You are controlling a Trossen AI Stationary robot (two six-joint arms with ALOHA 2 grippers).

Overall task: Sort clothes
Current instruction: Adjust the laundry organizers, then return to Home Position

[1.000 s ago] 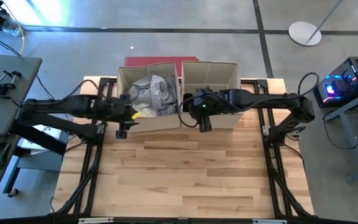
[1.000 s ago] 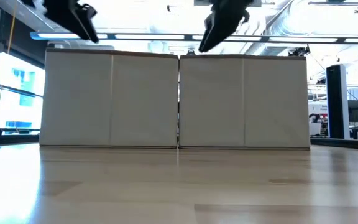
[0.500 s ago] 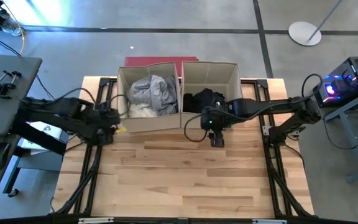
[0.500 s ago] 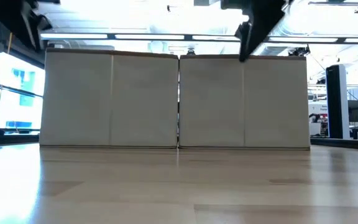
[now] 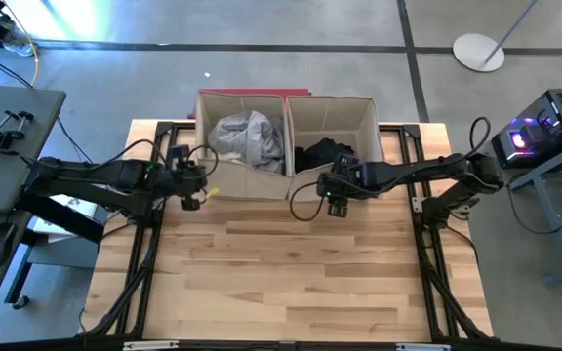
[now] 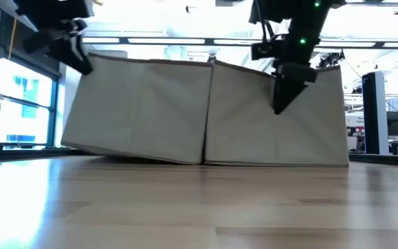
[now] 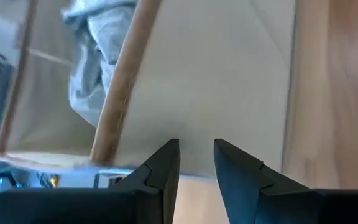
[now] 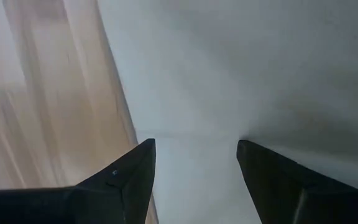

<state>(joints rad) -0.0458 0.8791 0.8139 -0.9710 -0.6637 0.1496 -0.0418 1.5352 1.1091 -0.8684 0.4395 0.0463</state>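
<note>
Two beige fabric boxes stand side by side at the table's far middle. The left box [image 5: 242,185] holds light grey and white clothes [image 5: 245,136], which also show in the left wrist view [image 7: 95,56]. It is tipped, its left bottom edge [image 6: 81,149] off the table, and leans on the right box [image 5: 359,127], which holds a black garment [image 5: 322,153]. My left gripper [image 5: 199,187] is at the left box's near left corner, fingers a narrow gap apart and empty. My right gripper [image 5: 337,207] is open and empty, pointing down in front of the right box's near wall. My left gripper meets the left box at its upper near-left corner [image 6: 88,59], coming from the table's left with nothing between the fingers. The box is tilted toward the right, its right bottom edge on the table. My right gripper hangs against the outside of the right box's near wall [image 6: 302,117]. The rim [image 6: 275,71] beside it sags inward.
A flat dark red mat [image 5: 224,95] lies behind the boxes. The bare wooden tabletop [image 5: 291,273] stretches toward the near edge. Black frame rails [image 5: 144,244] run along both sides of the table.
My left gripper has drawn back toward the table's left edge, then returned toward the left box. That box has slid toward the right and tipped, its left bottom lifted. My right gripper has left the right box, come over its near wall and gone down. A black garment now shows inside.
</note>
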